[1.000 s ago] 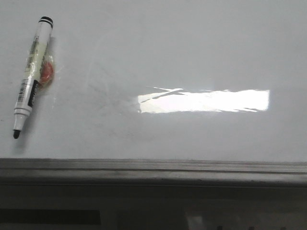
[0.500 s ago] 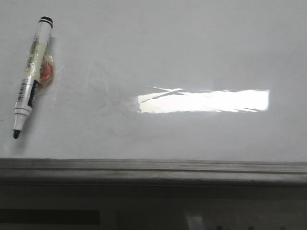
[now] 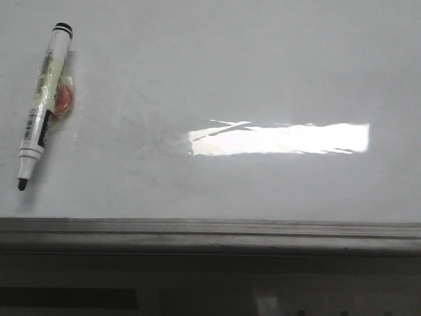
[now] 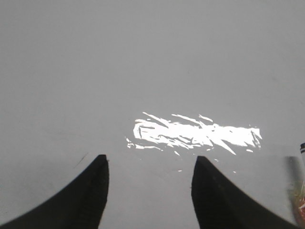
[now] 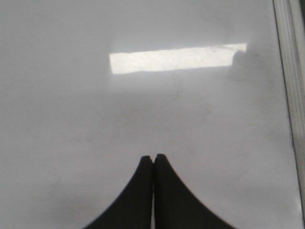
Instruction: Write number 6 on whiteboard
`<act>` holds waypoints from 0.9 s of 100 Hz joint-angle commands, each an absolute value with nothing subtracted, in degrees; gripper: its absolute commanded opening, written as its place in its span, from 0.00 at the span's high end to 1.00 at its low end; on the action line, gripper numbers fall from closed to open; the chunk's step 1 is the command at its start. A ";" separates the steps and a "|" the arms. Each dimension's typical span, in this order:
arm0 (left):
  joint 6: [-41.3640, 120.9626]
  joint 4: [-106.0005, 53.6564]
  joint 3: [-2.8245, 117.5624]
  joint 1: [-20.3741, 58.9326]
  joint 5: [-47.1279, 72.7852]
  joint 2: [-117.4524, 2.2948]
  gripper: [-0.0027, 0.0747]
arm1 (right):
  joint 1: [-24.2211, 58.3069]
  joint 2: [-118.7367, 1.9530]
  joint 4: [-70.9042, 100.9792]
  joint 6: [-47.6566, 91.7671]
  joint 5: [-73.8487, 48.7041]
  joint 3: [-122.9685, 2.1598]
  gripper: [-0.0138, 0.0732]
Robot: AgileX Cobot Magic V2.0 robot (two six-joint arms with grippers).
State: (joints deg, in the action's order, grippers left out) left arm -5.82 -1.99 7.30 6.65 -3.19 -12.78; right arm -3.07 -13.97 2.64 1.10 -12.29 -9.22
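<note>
Soft grainy frames; bright rectangular glare patch [image 3: 279,139] on glossy whiteboard [image 3: 263,66], faint shadows

The whiteboard [image 3: 263,72] lies flat and bare across its middle and right; a marker [image 3: 43,105] lies at the left, uncapped, an orange object touching it; a metal rail [image 3: 210,232] borders the near edge.
</note>
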 commanded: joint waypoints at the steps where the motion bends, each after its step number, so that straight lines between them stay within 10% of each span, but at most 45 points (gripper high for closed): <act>1: -6.16 -1.38 8.81 9.19 -9.49 -16.18 0.49 | -2.87 -14.96 2.64 1.50 -7.93 -11.31 0.91; 45: -6.39 -9.18 9.19 41.08 -22.90 -35.51 0.49 | -2.87 -14.96 2.64 1.50 -7.98 -11.31 0.91; 90: -6.39 -10.96 9.19 45.23 -36.65 -54.71 0.49 | -2.87 -14.96 2.64 1.50 -8.24 -11.31 0.91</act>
State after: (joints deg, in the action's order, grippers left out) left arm -5.93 -10.10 7.41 44.70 -30.29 -52.23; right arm -3.07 -13.97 2.71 1.10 -12.29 -9.22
